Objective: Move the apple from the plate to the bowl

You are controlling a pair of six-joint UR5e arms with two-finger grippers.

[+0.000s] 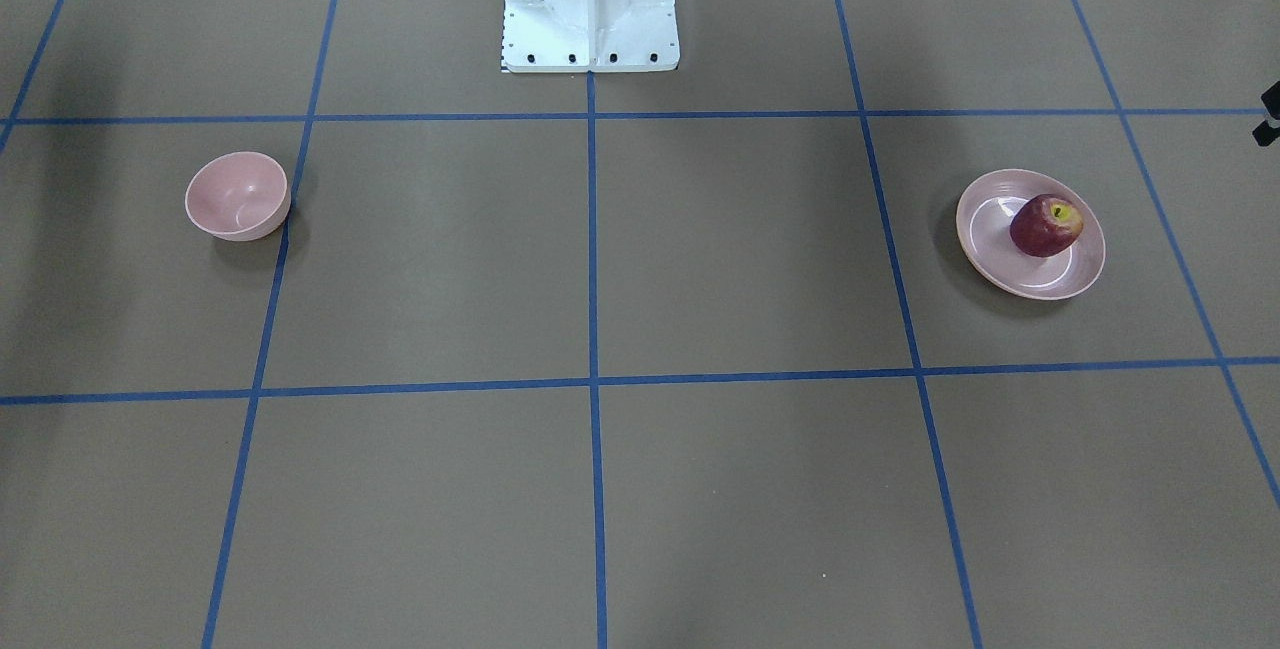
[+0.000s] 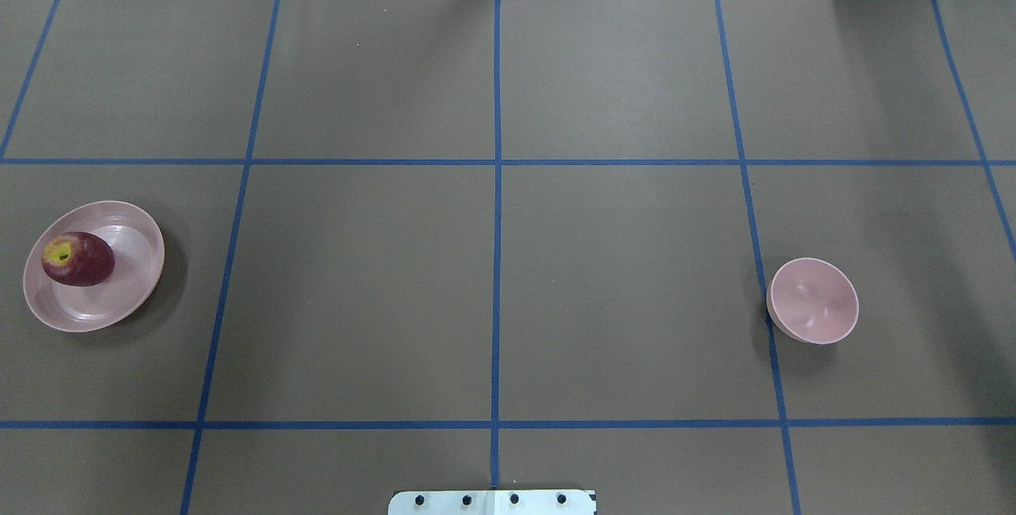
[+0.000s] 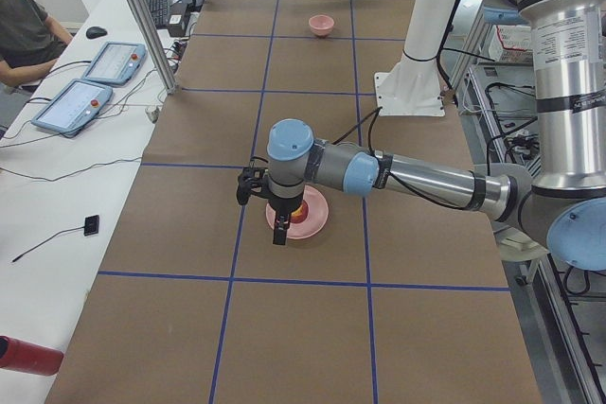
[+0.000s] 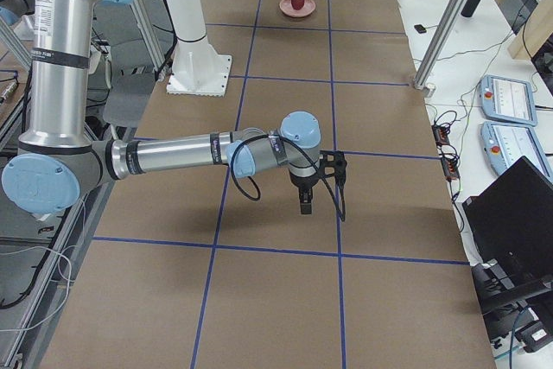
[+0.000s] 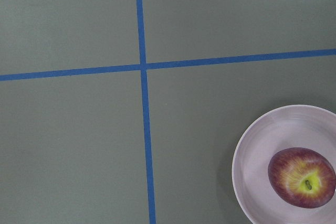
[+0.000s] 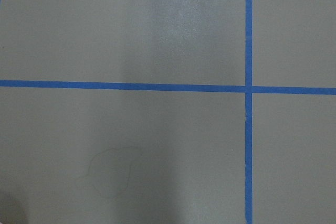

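— Where's the apple right now?

— On the plate, over on the robot's left side. It sits off centre, toward the rim farthest from the bowl.

— What does it look like?

— Dark red and faintly streaked, with a bright yellow patch around the stem dimple. It's tipped, so the dimple points up and outward. It looks big against that shallow pink dish.

— And the bowl?

— Small, deep and pink, well apart on the robot's right side. Its edge sits on a blue tape line.

— Grippers?

— The left gripper hangs by the plate's rim, off the apple. The right gripper hangs over the brown table. Both jaws are wide open.
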